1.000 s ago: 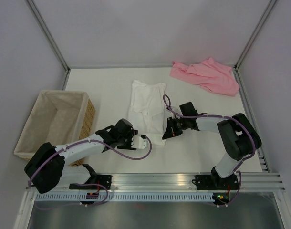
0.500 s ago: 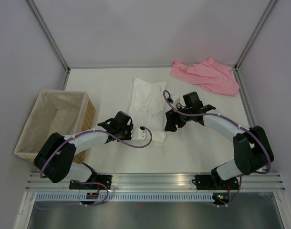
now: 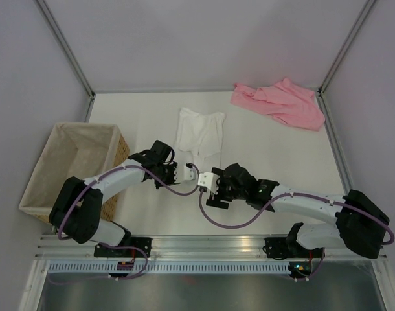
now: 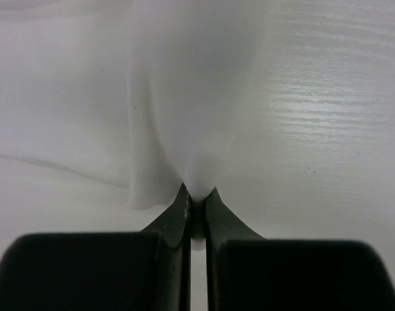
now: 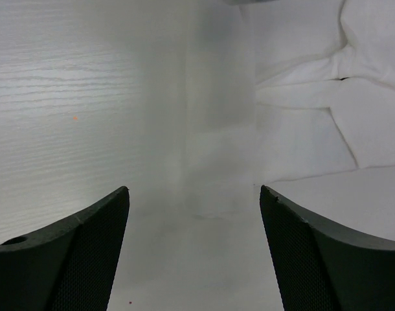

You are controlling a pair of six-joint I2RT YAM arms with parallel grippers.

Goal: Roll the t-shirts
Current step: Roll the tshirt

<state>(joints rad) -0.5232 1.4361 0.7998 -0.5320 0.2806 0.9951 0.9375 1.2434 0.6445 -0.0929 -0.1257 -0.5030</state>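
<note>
The white t-shirt (image 3: 199, 131) lies as a folded strip in the middle of the table, and in the left wrist view its cloth (image 4: 197, 97) bunches into my jaws. My left gripper (image 3: 184, 171) (image 4: 197, 194) is shut on the white t-shirt's near end. The right gripper (image 3: 208, 188) (image 5: 194, 194) stands open just in front of that end, over bare table, with white cloth (image 5: 314, 97) ahead to its right. The pink t-shirt (image 3: 279, 102) lies crumpled at the far right corner, away from both grippers.
A cloth-lined wicker basket (image 3: 37, 170) stands at the left edge of the table. Metal frame posts (image 3: 68, 55) rise at the back corners, and grey walls close in the table. Purple cables (image 3: 214, 217) loop off both wrists.
The right gripper opened, let go of the white t-shirt and rose a little and turned. The left gripper shut on the shirt's near end and held it in place.
</note>
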